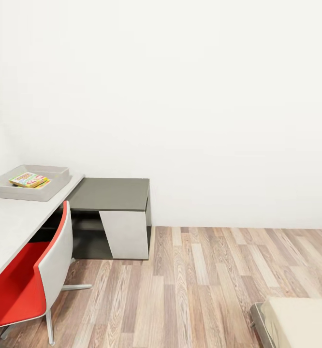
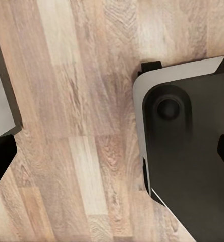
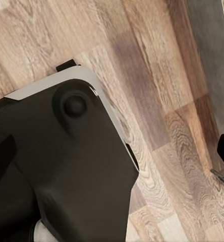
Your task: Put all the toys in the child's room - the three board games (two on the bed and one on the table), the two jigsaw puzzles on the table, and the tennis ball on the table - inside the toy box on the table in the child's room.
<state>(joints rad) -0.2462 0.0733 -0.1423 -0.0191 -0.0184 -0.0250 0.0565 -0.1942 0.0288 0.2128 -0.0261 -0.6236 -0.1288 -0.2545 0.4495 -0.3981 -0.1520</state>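
Bed (image 1: pixel 303 321) corner lies low to the robot's right, toy box (image 1: pixel 4 189) far left on the table (image 1: pixel 16 220) with a bright board game (image 1: pixel 29 180) inside; the right arm is probably nearer the bed. Both wrist views look down at floor (image 2: pixel 81 126) and the robot's base (image 2: pixel 192 151); whether either gripper is closed I cannot tell.

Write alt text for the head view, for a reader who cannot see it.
A pale grey toy box holding a bright printed board game sits on a pale grey table joined to a lower dark desk. A red and white chair stands before it on wood-plank floor; a beige bed corner shows lower right.
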